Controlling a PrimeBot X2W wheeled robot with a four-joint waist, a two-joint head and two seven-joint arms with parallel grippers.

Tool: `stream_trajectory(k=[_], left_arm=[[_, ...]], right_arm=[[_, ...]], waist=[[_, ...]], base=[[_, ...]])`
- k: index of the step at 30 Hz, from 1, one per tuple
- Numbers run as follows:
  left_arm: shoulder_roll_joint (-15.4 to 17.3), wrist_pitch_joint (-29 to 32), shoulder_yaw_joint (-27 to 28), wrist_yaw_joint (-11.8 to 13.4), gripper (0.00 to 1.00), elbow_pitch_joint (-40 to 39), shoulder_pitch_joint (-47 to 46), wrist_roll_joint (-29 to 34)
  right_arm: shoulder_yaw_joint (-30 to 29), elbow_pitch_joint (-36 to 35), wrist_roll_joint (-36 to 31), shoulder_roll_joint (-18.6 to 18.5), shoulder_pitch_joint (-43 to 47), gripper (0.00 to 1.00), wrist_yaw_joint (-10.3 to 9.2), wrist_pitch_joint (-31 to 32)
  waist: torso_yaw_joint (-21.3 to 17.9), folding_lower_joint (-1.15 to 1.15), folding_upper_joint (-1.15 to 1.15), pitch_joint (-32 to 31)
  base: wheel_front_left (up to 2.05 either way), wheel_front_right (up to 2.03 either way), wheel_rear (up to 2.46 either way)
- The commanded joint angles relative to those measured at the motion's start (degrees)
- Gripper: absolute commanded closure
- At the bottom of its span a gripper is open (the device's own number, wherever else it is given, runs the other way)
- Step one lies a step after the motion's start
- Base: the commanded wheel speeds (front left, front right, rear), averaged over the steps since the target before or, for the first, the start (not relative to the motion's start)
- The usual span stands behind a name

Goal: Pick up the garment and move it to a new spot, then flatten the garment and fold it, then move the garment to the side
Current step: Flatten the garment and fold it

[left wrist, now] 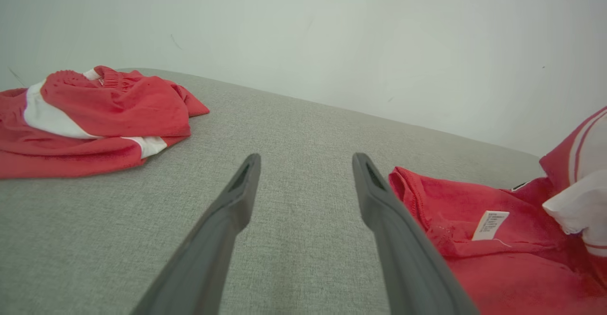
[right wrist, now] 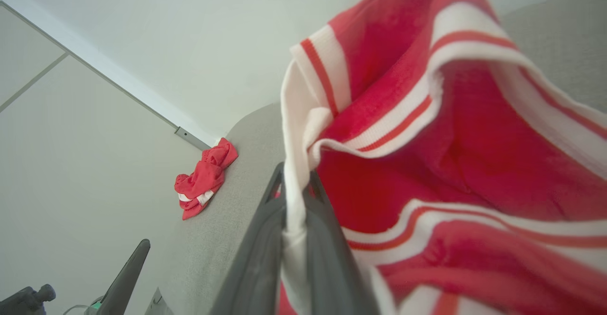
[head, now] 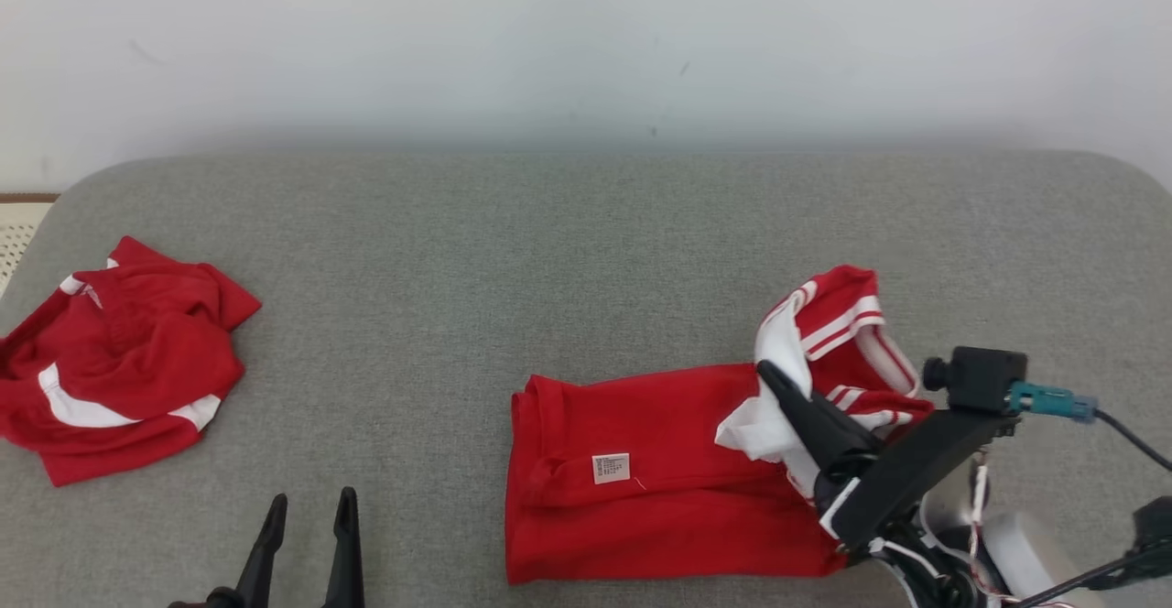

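The garment (head: 641, 471), a red shirt with white striped trim, lies on the right half of the grey cushion (head: 549, 251). Its left part lies flat, with a white label (head: 611, 468) facing up. The right gripper (head: 767, 372) is clamped on the white trimmed edge at the garment's right end, and that end stands bunched and raised. The left gripper (head: 311, 509) sits at the near edge, fingers apart, holding nothing, with bare cushion between it and the garment. A second red cloth (head: 119, 361) lies crumpled at the far left, well apart from the garment. A pale wall (head: 586, 40) backs the cushion.
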Motion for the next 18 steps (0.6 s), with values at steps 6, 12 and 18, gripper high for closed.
stream_trajectory(k=[6,12,18], left_arm=[[-0.2,-0.2,-1.0,-0.4,0.0,0.9,-0.9,-0.1],[-0.4,-0.2,-2.1,-1.0,0.0,1.9,-1.7,-0.1],[-0.6,-0.2,-3.4,-1.4,0.0,3.1,-3.0,-0.2]], right_arm=[[3.1,1.9,-1.1,2.0,-1.4,1.0,0.0,-0.6],[5.3,5.4,-2.7,4.0,-3.0,1.0,0.0,-2.5],[7.6,10.1,-4.5,5.6,-5.0,1.0,0.0,-4.6]], waist=[[1.7,0.0,0.0,0.0],[3.3,0.0,0.0,0.5],[5.2,0.0,0.0,1.2]], base=[[0.0,0.0,0.0],[0.0,0.0,0.0],[0.0,0.0,0.0]])
